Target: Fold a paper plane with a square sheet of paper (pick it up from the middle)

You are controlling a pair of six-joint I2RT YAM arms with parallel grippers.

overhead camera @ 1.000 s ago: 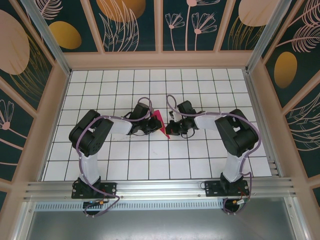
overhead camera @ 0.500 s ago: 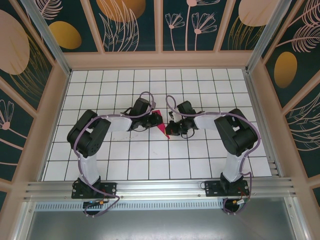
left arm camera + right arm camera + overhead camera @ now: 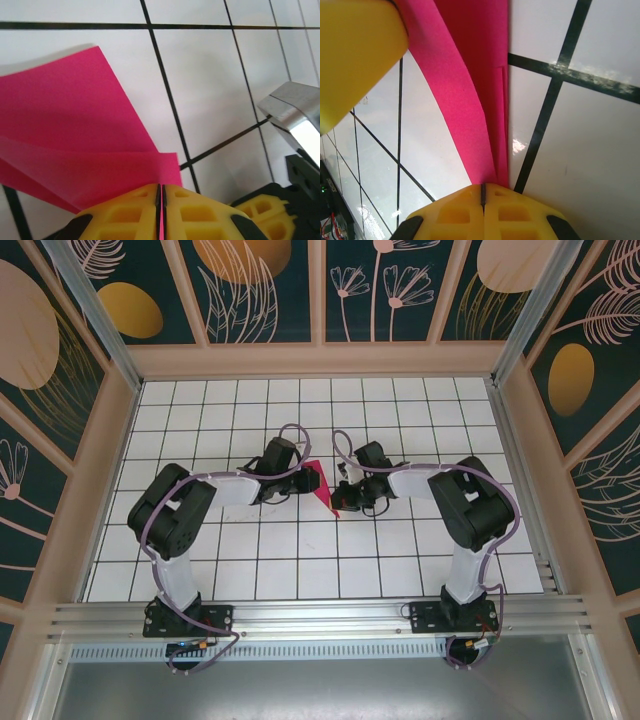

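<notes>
The sheet of paper is found at the middle of the table, between the two arms. It is partly folded, with pink layers fanning out from a shared edge. Whether it rests on the table cannot be told. It is clamped from one side only. The left gripper is nearly closed just above the paper, and a thin pink line is seen between its fingers. The right gripper is closed on a narrow strip at the near end.

Several failures can be expected from here. If both grippers clamp the paper and are drawn apart, the thin paper is likely to be torn at the crease. Very little paper is caught in the right gripper, so it could be lost with a slight tug. The layers are splayed unevenly, so a crooked crease may be pressed in. The grippers are set close together, so a collision is risked.
</notes>
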